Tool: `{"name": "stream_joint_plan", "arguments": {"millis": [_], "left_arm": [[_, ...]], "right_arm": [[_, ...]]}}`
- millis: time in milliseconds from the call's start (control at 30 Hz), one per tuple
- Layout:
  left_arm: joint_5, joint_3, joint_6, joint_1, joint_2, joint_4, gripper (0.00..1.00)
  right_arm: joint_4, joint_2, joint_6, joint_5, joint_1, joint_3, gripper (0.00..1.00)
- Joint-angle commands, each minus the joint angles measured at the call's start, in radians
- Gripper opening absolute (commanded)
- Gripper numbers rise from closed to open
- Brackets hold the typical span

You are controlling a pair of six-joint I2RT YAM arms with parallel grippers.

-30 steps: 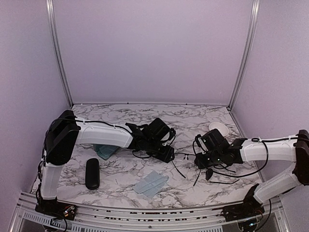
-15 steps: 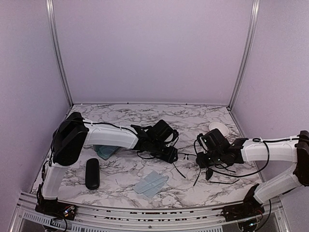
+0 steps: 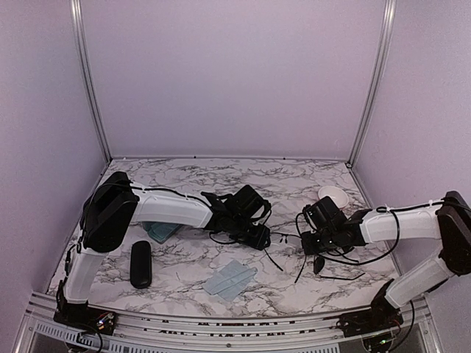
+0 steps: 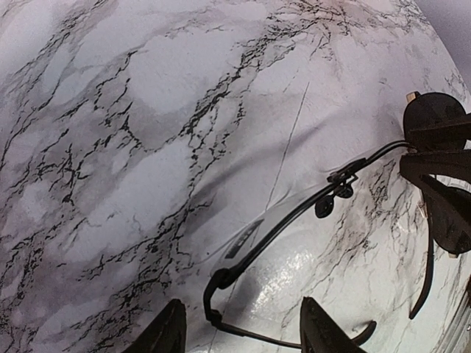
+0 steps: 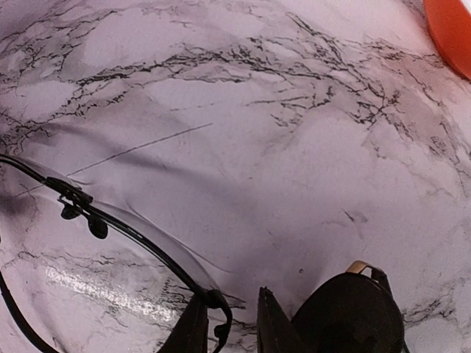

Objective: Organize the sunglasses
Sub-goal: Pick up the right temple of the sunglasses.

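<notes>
**Two pincers at either end of one pair of sunglasses**

Pair A [image 3: 284,237] lies stretched across the middle of the marble counter [image 3: 184,180], between the two arms. Its thin black front runs left to right, and its two long arms trail toward the near edge.

The left pincer [image 4: 243,318] stands at the left end of pair A. Its fingers [image 4: 168,331] are held well apart, with counter showing on both sides of the wire. The hinge corner sits just past the fingertips, and the slender arm crosses the gap between them. The jaws are open and clamp nothing.

The right pincer [image 5: 229,315] stands at the right end of the same frame. Its fingers [image 5: 268,323] are only narrowly parted, and the hinge corner of pair A lies in the slit, close against one finger. Whether the jaws actually pinch the wire cannot be told.

Pair B [image 3: 319,263] lies on the counter just nearer than the right pincer. One dark oval lens shows, and a thin arm runs off to the right. In the right wrist view, that lens appears beside the pincer's finger.

A black case [image 3: 140,263] lies near the left arm's base. A light-blue folded cloth lies near the front edge, and a white bowl [image 3: 333,195] stands behind the right pincer.
</notes>
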Motion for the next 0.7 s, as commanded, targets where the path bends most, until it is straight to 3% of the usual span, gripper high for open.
{"name": "stream_joint_plan", "arguments": {"millis": [0,300,667], "left_arm": [[-0.021,0.006,-0.004,-0.002,0.011,0.005,0.53],[-0.058,-0.049,0.061,-0.001,-0.078,0.004,0.53],[-0.033,-0.328,0.387,-0.002,-0.501,-0.033,0.65]], "right_arm": [[0.061,0.030,-0.017,-0.025,-0.009,0.001,0.21],[0.077,0.048,-0.024,-0.036,-0.009,0.008,0.03],[-0.001,0.054,-0.110,-0.134,-0.009,0.147,0.01]]}}
